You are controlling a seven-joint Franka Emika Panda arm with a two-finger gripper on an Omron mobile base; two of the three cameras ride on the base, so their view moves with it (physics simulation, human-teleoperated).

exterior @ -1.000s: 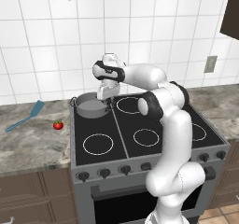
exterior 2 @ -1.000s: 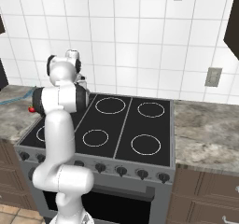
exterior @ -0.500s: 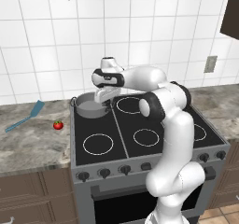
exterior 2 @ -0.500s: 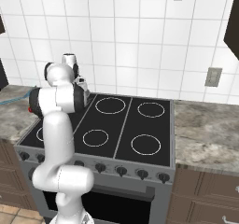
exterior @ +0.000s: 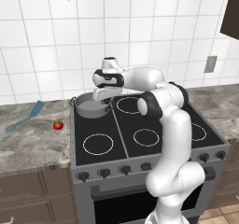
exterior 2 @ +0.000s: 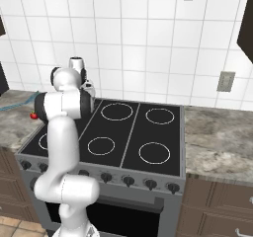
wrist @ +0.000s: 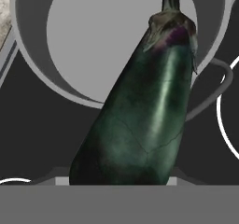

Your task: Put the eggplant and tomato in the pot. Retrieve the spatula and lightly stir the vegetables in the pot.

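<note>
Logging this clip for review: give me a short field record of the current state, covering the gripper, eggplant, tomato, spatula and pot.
gripper: shut on the eggplant, above the pot's right edge
eggplant: held, hanging over the pot rim, not yet inside
pot: on the stove's rear left burner, nothing in it
tomato: on the counter left of the stove
spatula: lying on the counter, beyond the tomato
stage: first vegetable about to go in

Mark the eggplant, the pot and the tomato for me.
Glossy dark green-black eggplant (wrist: 140, 120): hand view, middle of its body.
Round shallow grey metal pot (exterior: 88, 107): left base view, bare inner floor.
Small round red tomato (exterior: 58, 124): left base view, centre, on the counter.
</note>
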